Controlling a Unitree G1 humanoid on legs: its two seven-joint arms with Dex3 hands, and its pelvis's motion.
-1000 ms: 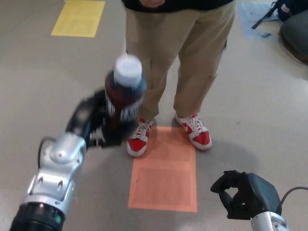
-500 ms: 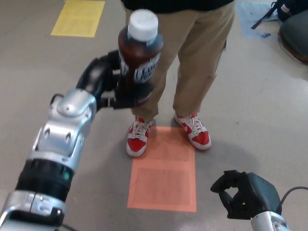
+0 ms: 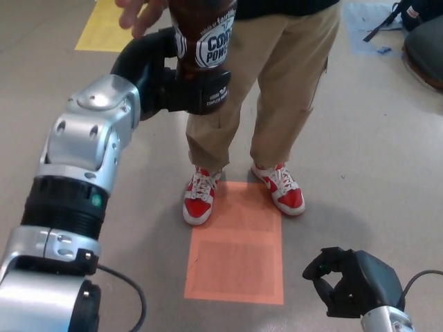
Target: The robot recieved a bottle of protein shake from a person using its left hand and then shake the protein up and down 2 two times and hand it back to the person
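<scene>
**High at the top edge: bottle held up toward the person**

Up near the top of the head view, the left hand [image 3: 181, 79] is wrapped around the lower part of the bottle [image 3: 204, 34], its thick black fingers [image 3: 208, 97] closed across the front just under the white label. The bottle stands roughly upright, and its cap is cut off by the top edge. A person's hand [image 3: 142, 14] shows just beside the bottle at upper left; whether it touches the bottle cannot be told. The person stands close behind in tan trousers [image 3: 266, 83] and red and white shoes [image 3: 277, 188], at the far end of an orange floor mark [image 3: 237, 256].

Low at the right, the right hand [image 3: 339, 280] holds nothing, with its fingers curled loosely inward.

Judging by the dark fill behind the label, the bottle looks full, so it is probably fairly heavy and will slosh when moved. The plastic wall is likely stiff but smooth, and a glossy label could slip under a loose hold. The grip low on the body leaves the upper body and neck free, which seems the natural place for the person to take hold. Letting go before they have it would risk a drop onto the hard floor.
</scene>
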